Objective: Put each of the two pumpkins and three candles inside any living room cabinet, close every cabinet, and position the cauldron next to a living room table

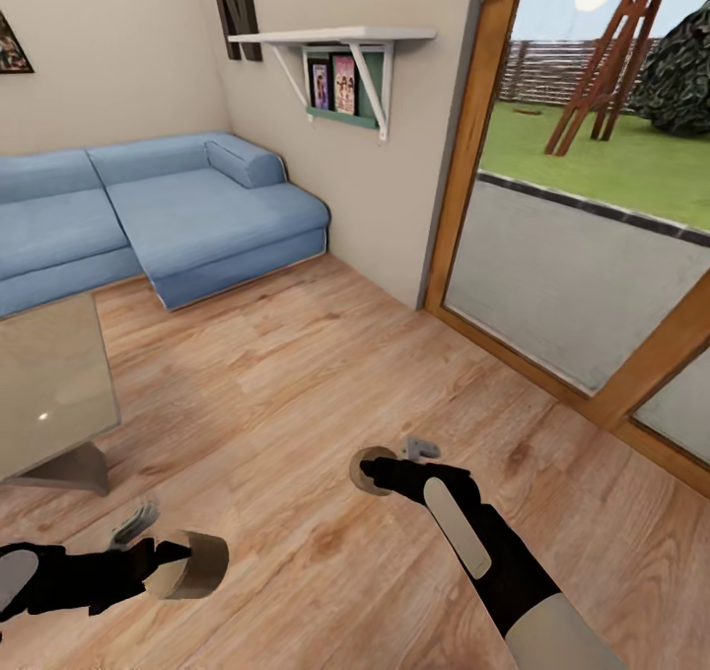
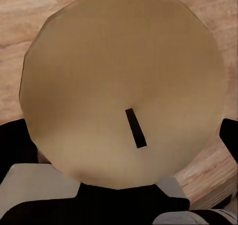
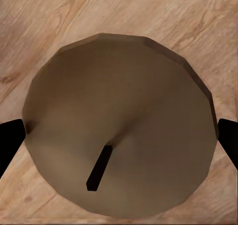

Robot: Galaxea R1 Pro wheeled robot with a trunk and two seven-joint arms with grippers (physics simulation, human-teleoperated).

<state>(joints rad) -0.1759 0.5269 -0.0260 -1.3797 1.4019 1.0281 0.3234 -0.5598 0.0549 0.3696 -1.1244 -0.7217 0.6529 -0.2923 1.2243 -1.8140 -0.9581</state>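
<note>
Sofa (image 1: 148,206), one: blue, upper left of the head view.
Glass table (image 1: 49,394), one: left edge, mid-height.
Wall shelf (image 1: 335,37), one: top centre.
Candles, two in view: squat grey-brown stubs.
- The first candle (image 1: 192,564) sits at lower left, clamped in the left gripper (image 1: 163,559); its flat wick end faces the left wrist camera (image 2: 121,86).
- The second candle (image 1: 373,471) sits at lower centre, pinched in the right gripper (image 1: 380,473), seen end-on (image 3: 121,130).

Likely light, rigid, waxy-smooth; best taken across the round side, mid-height, as here.
</note>
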